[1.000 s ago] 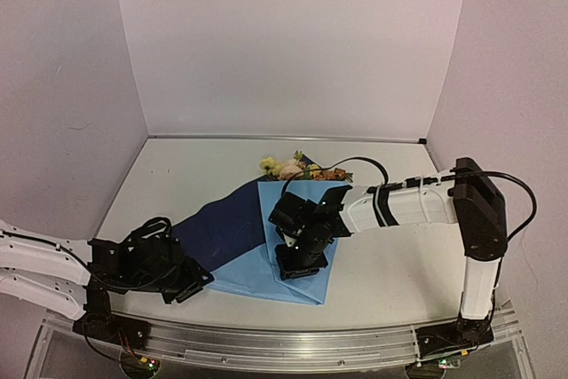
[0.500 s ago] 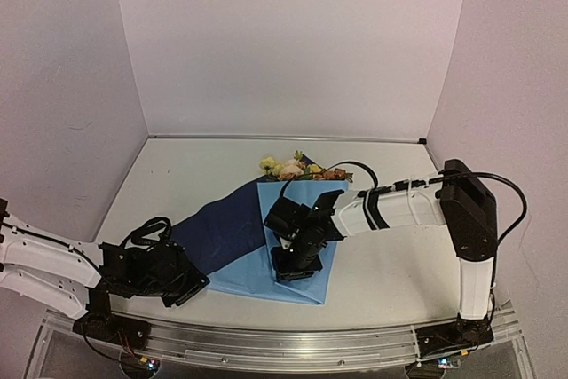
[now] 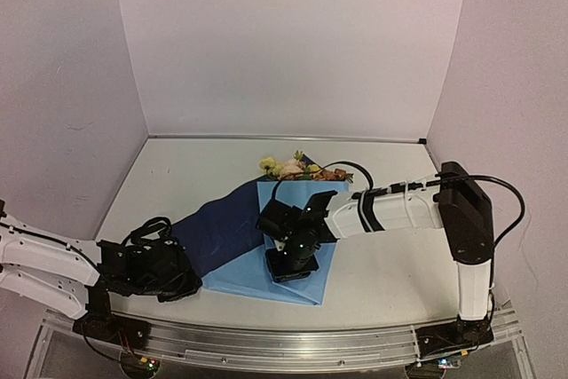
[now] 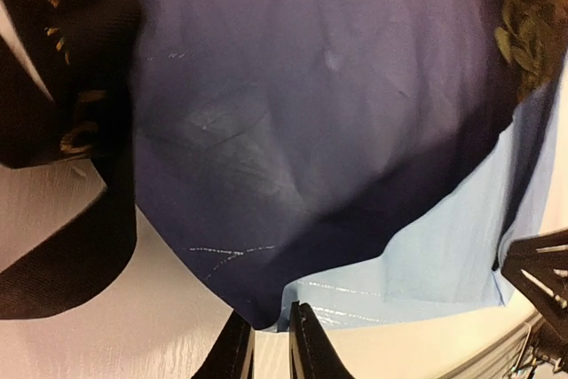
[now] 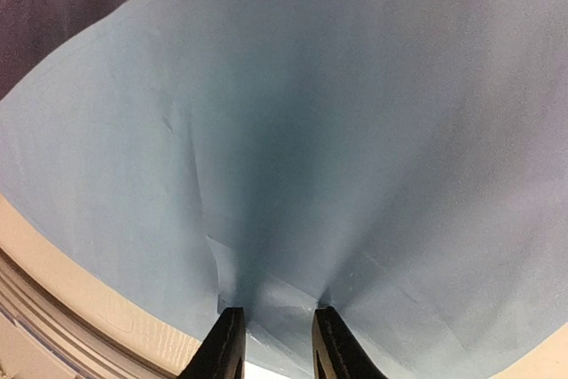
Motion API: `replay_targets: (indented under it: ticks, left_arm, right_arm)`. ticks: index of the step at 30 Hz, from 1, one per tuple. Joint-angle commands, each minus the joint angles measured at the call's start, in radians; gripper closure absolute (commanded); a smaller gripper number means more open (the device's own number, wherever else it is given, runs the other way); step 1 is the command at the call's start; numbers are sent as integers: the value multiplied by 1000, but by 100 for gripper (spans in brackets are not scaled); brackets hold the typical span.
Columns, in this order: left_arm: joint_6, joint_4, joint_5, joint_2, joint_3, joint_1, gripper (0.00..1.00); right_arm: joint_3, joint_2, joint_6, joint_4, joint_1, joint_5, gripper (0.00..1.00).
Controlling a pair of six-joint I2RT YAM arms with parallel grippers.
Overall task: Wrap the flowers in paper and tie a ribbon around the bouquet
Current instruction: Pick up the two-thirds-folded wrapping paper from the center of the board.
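The paper (image 3: 232, 224) lies across the table, its dark-blue side turned up on the left and its light-blue side (image 3: 312, 206) folded over on the right. The flowers (image 3: 293, 166) poke out at its far end. My left gripper (image 3: 186, 281) sits at the near left corner, and the left wrist view shows its jaws (image 4: 271, 343) nearly together on the dark corner tip (image 4: 257, 312). My right gripper (image 3: 289, 264) presses on the light-blue fold, its fingers (image 5: 271, 339) resting apart on the paper (image 5: 275, 219). The ribbon (image 4: 62, 68), black with gold lettering, lies just left of that corner.
A metal rail (image 3: 293, 343) runs along the near table edge just behind both grippers. White walls close in the back and the sides. Bare tabletop (image 3: 177, 175) shows to the far left, and more of it (image 3: 390, 264) to the right of the paper.
My left jaws are closing at the paper's near corner and that gripper has drawn slightly left. The right gripper has slid a little left on the light-blue fold.
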Motion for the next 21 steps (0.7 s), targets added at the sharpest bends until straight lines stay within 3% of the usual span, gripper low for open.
replay_targets:
  ticks: [1,7,13,21]
  left_arm:
    - [133,-66,-52,-115,38,-2,90]
    - [173,-1,-65,-174,14,-3,100]
    - [227,71,-62,-117,44,-2,100]
    - [242,86,-62,-151,72,-4,100]
  right_arm:
    - [79,32,-78,-80,30,86,73]
    - [94,29,-127,-111,52,108,73]
    - [82,38,-142,-129,74,107,73]
    - [84,69,-157,-124,95,118,73]
